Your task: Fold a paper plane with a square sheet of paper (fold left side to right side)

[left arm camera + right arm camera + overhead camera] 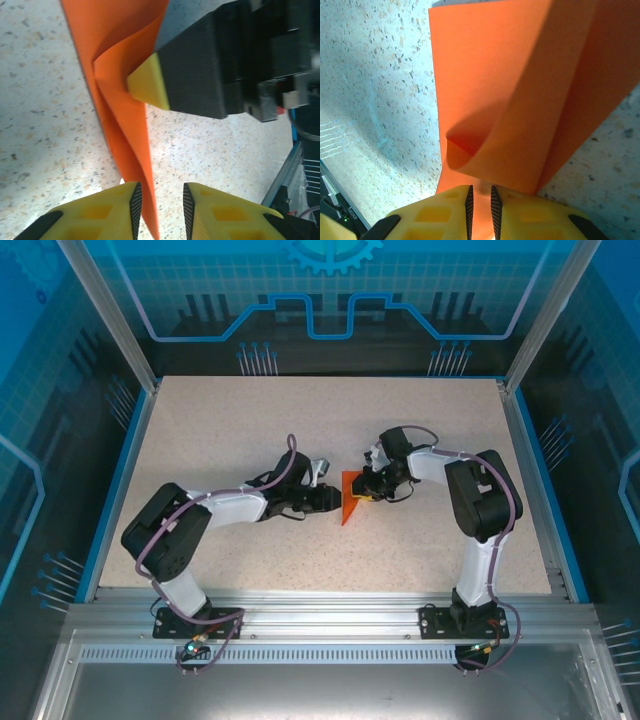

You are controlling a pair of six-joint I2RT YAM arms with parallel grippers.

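On the left half of the speckled table (200,440), the left arm (190,525) reaches in from the near edge toward the middle. The left gripper (330,500) lies low, just beside the left edge of the paper plane (348,502). In its wrist view the yellow fingers (100,212) stand apart with a clear gap. The narrow tip of the orange paper runs down through that gap, close to the left-hand finger, and is not squeezed.

The paper plane sits near the centre of the table, between the two grippers. It is a partly folded orange wedge, its point aimed at the near edge. One flap lifts off the table and curls over along a crease.

Just right of it, the right gripper (366,490) comes in from the right arm (480,500). In its wrist view its fingers are drawn nearly together on the raised fold, not pinching the paper. The broad layers spread out beyond them.
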